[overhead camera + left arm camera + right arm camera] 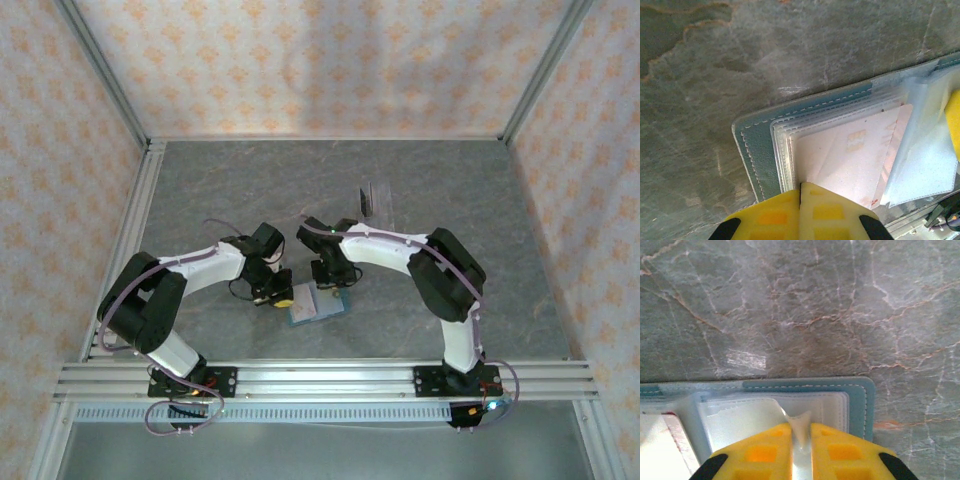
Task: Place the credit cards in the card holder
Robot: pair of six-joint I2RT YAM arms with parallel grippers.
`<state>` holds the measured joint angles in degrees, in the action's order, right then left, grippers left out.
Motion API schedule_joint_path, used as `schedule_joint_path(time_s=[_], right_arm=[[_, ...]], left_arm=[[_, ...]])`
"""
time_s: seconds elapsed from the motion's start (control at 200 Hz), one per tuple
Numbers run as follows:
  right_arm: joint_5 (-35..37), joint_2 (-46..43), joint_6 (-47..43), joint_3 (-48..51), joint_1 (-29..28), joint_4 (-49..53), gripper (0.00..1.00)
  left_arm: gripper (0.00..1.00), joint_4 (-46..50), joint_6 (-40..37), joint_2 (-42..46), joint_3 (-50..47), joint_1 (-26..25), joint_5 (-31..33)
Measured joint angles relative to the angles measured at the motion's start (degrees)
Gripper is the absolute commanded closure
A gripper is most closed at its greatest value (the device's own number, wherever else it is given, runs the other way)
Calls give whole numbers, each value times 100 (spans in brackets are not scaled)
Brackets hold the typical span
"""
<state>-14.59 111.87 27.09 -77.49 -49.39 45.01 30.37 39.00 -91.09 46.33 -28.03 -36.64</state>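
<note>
The teal card holder [757,150] lies open on the table, its clear pockets fanned out. A pale pinkish credit card [850,160] lies in the left stack of pockets, with a red-marked card edge [890,157] showing along its right side. My left gripper [801,186] is shut, its tips pressed onto the pocket stack at that card's near corner. My right gripper [801,426] is closing on a clear pocket leaf [740,415] of the card holder [860,390], pulling it up into a peak. In the top view the left gripper [280,296] and right gripper [330,283] flank the holder [318,305].
A clear slotted stand [373,200] stands behind the grippers, toward the back of the marbled table [250,180]. Metal frame rails [140,210] and patterned walls close in the table on the left, right and back.
</note>
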Motion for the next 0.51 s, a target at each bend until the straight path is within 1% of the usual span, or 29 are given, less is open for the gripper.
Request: schedule_joint_path(time_s=[0.045,0.13,0.36,0.505], right_arm=[[4,-7,-7,0,-15,-9,96],[11,-24,9,0,-35,-2,100],[59,-63,4,-35,-39,153,100],[190,-136,-17,-286,-70,435,100]], left_arm=[[100,-2,0,-9,0,2,-4],[100,-7,-2,-11,0,2,-11],[100,-120,-2,-33,-39,4,-79],[100,-216,-2,-68,-66,4,-195]])
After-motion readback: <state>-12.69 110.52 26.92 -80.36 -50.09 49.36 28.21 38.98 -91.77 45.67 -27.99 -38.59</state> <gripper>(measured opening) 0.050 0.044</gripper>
